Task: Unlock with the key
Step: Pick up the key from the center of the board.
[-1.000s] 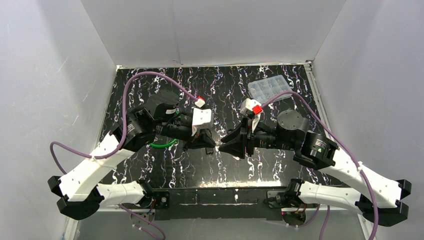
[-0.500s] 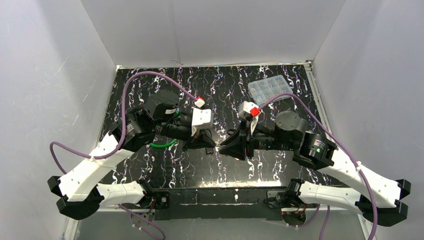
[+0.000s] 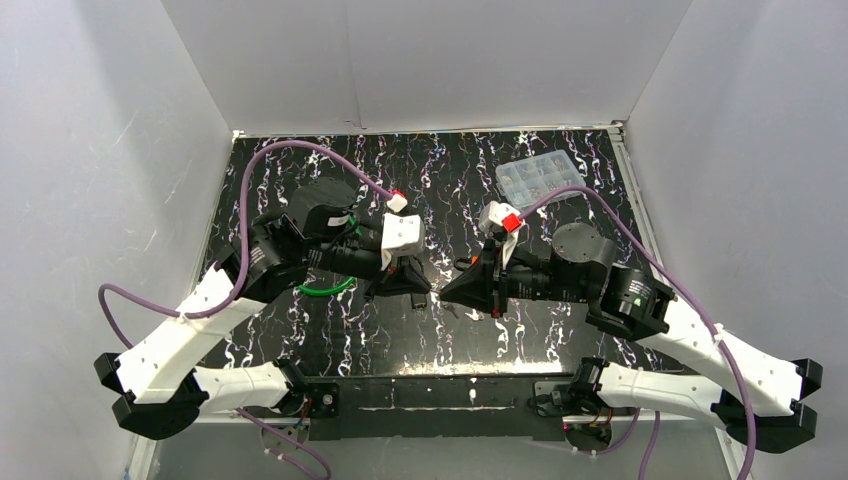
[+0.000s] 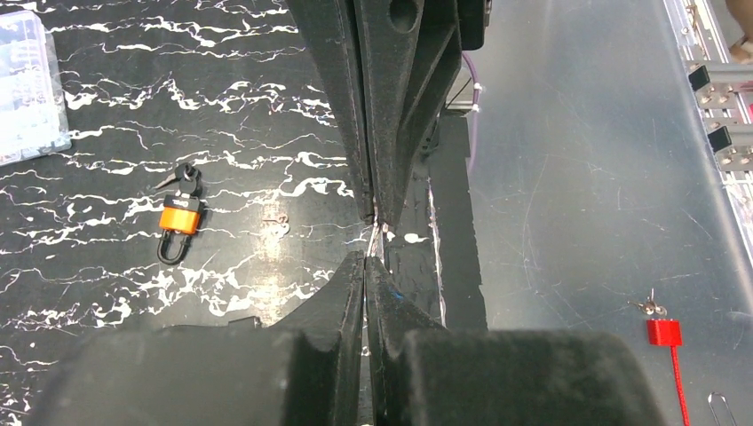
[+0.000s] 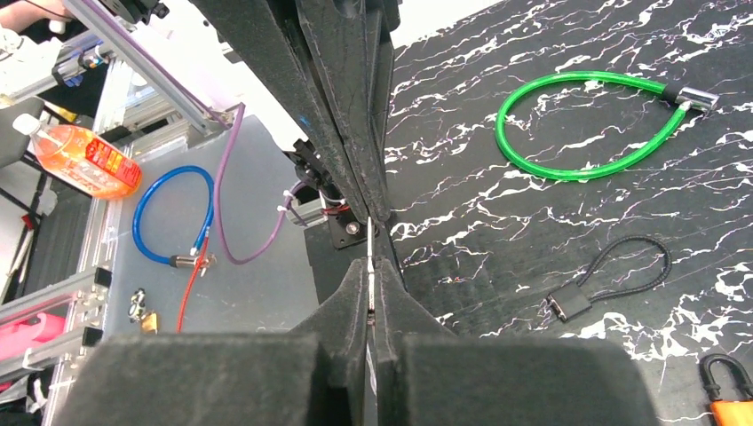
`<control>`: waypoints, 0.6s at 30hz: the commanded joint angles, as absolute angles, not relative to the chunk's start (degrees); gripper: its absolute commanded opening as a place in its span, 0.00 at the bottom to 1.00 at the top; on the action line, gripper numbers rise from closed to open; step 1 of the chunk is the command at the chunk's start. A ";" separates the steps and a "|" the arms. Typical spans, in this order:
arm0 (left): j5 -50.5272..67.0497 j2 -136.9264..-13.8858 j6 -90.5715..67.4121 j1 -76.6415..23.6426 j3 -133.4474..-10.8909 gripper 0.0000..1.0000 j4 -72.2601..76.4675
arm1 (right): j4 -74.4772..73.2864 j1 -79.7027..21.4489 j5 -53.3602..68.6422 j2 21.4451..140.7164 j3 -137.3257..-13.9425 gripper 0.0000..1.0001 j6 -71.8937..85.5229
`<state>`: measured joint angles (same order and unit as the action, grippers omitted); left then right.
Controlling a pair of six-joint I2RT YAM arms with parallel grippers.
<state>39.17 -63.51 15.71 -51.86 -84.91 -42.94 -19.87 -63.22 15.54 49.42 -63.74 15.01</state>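
Observation:
The key [image 5: 369, 247] shows edge-on as a thin silver strip between the two sets of fingertips, which meet tip to tip over the middle of the table. My left gripper [image 4: 366, 259] is shut on one end of the key [image 4: 376, 235]. My right gripper [image 5: 371, 264] is shut on the other end. In the top view the left gripper [image 3: 428, 291] and the right gripper [image 3: 446, 290] almost touch. An orange padlock [image 4: 179, 217] lies on the table beyond them with black keys at its body; it is apart from both grippers.
A green cable lock [image 5: 586, 124] lies behind my left gripper. A small black cable lock [image 5: 613, 275] rests near it. A clear plastic parts box [image 3: 540, 177] stands at the back right. The table [image 3: 330, 340] is black marble-patterned, with white walls around it.
The right gripper's jaws have shut onto the key held by the left gripper. Both arms have stayed nearly in place.

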 commanded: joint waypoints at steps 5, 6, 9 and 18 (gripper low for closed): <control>40.77 -63.73 15.44 -51.82 -87.81 0.05 -43.45 | -17.84 -63.13 12.72 48.33 -62.28 0.01 15.90; 41.05 -63.87 15.60 -51.81 -88.01 0.20 -43.79 | -17.84 -63.11 12.79 48.14 -62.20 0.01 15.86; 42.72 -63.99 16.11 -51.77 -87.99 0.60 -44.83 | -18.17 -63.12 13.45 47.92 -62.67 0.01 15.59; 43.56 -65.33 19.53 -51.80 -86.03 0.66 -47.35 | -21.68 -63.11 17.49 51.20 -67.74 0.01 13.03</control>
